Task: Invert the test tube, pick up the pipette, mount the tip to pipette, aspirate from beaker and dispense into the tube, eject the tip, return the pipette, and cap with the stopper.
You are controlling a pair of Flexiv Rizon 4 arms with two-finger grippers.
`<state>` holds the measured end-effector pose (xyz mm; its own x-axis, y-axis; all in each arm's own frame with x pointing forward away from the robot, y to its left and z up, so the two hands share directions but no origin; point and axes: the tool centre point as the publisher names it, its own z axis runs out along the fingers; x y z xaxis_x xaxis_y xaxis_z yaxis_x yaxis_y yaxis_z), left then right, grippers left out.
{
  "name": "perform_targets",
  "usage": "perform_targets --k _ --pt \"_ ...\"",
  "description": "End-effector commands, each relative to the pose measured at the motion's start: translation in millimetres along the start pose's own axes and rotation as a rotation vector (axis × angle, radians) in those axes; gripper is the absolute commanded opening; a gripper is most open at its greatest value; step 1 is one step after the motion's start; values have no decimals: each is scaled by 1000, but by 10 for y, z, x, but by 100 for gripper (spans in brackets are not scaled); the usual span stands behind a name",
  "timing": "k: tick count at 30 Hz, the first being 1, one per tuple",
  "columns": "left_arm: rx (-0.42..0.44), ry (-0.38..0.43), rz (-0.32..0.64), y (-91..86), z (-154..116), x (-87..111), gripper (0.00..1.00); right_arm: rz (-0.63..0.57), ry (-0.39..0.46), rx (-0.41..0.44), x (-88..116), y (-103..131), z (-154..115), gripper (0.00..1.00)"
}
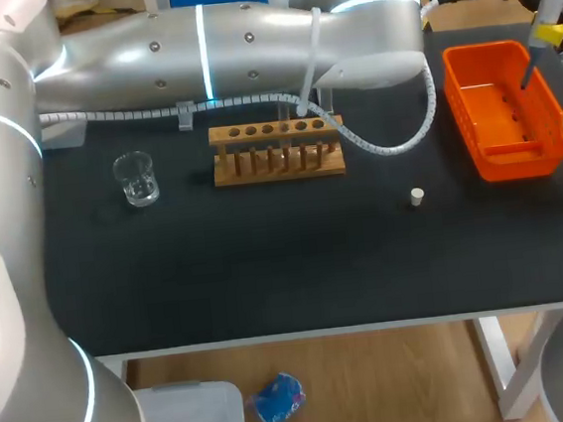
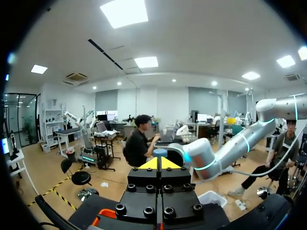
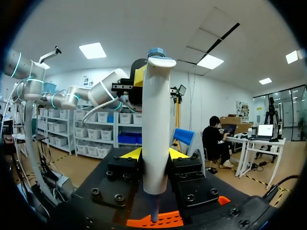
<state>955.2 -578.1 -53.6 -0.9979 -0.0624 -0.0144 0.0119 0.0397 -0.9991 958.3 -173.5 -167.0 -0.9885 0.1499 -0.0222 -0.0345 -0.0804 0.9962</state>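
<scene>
My right gripper (image 3: 154,153) is shut on the white pipette (image 3: 156,120), holding it upright. In the head view the pipette (image 1: 548,6) hangs at the far right, its thin lower end over the orange tray (image 1: 509,154). My left arm reaches across the back of the table. Its gripper (image 2: 159,163) is shut, with the yellow tips at the pipette's blue top button (image 2: 159,153). From the right wrist that left gripper (image 3: 139,76) shows just behind the pipette's head. A test tube (image 1: 303,119) stands in the wooden rack (image 1: 277,162). The glass beaker (image 1: 137,180) is at the left, and the white stopper (image 1: 417,196) lies on the mat.
The left arm's cable loops down over the rack's right end. The black mat in front of the rack is bare apart from the stopper. The orange tray lies along the table's right edge.
</scene>
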Motion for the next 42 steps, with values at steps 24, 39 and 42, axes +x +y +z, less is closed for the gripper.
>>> perform_targets --k 24,39,42 --pt "-253 -40 -6 44 -1434 996 100 1 4 2 -10 7 -8 0" --pt "-253 -40 -6 44 -1434 996 100 1 4 2 -10 7 -8 0" --pt "-253 -40 -6 44 -1434 996 100 1 4 2 -10 7 -8 0"
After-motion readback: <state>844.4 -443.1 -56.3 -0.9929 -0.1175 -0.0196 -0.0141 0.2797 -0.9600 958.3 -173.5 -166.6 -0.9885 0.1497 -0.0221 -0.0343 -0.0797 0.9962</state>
